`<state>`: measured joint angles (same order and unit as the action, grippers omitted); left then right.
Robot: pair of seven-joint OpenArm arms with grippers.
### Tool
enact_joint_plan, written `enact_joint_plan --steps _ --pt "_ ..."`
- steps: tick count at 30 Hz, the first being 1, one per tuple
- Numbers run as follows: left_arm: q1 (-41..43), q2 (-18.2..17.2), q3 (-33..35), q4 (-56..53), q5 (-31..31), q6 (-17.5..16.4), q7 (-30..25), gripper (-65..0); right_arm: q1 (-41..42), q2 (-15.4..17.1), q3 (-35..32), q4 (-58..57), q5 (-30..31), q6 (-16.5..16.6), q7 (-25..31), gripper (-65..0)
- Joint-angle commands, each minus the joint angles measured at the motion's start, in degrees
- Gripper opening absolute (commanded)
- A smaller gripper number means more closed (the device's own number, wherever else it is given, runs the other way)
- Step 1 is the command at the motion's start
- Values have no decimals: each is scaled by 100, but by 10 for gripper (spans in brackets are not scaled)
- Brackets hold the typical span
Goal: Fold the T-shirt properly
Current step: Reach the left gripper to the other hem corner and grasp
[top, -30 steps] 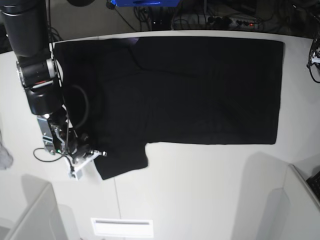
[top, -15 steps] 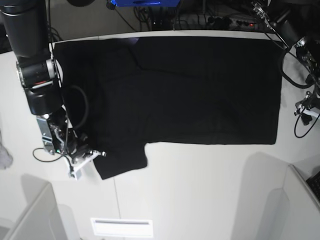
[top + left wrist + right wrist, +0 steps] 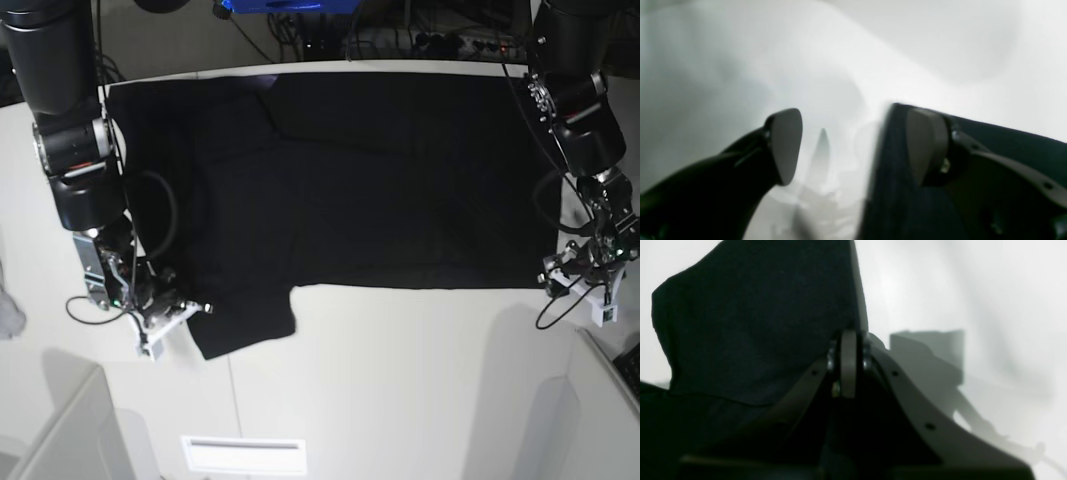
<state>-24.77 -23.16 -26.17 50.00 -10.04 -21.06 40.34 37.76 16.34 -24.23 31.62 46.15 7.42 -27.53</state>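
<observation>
On the white desk point(image 3: 400, 380) the T-shirt point(image 3: 380, 190) lies spread flat, plain black side up, its hem toward the left arm's side and one sleeve point(image 3: 245, 325) poking out toward the near edge. The right gripper point(image 3: 848, 365) sits at the shoulder-side edge of that sleeve with its fingers pressed together; the wrist view shows black cloth rising right at the tips, so it looks clamped on the sleeve's edge, though how much cloth it has I can't make out. The left gripper point(image 3: 857, 146) is at the near hem corner with its fingers apart, one pad point(image 3: 927, 143) over the cloth and the other point(image 3: 785, 143) over bare desk, the hem edge between them.

What worries me is the mismatch. If the left gripper closes too high it will pinch air, or catch only the top layer, and the shirt will peel open instead of lifting as one. If the right side's hold is just a sliver of sleeve edge, a pull would likely slip it free. And if one arm lifts before the other has a grip, the cloth will drag and skew.

Beyond the T-shirt's far edge there is a clutter of cables point(image 3: 330, 35) and something blue point(image 3: 285, 5). Off past the right arm a small grey-white scrap point(image 3: 8, 315) sits at the desk's edge, and a white label-like strip point(image 3: 243, 452) lies near the front.
</observation>
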Motion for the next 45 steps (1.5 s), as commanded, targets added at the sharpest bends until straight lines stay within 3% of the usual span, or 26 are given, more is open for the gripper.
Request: enact_joint_plan --steps 1,9,19,26,34,36,39,45 --pt "-235 -141 46 -99 -37 -8 -214 -179 185 50 36 52 -22 10 14 -650" --pt "-709 -124 116 -1048 -29 9 -469 -179 185 50 36 52 -22 10 14 -650" --pt "-613 -10 134 -1162 -29 9 -469 -179 185 67 36 60 -22 10 14 -650" --pt "-542 34 987 -1171 -90 18 -689 -189 185 67 36 60 -22 10 14 -650" --pt "-419 26 644 -1171 -90 18 -741 -402 141 85 27 60 -22 10 14 -650" --pt "-419 17 653 -1171 -64 18 -741 -477 141 85 27 60 -22 10 14 -650" --pt "-419 -10 653 -1162 -64 18 -741 -650 141 67 36 60 -22 10 14 -650" --pt "-454 -10 626 -1083 -90 18 -733 -650 141 67 36 87 -22 10 23 -650"
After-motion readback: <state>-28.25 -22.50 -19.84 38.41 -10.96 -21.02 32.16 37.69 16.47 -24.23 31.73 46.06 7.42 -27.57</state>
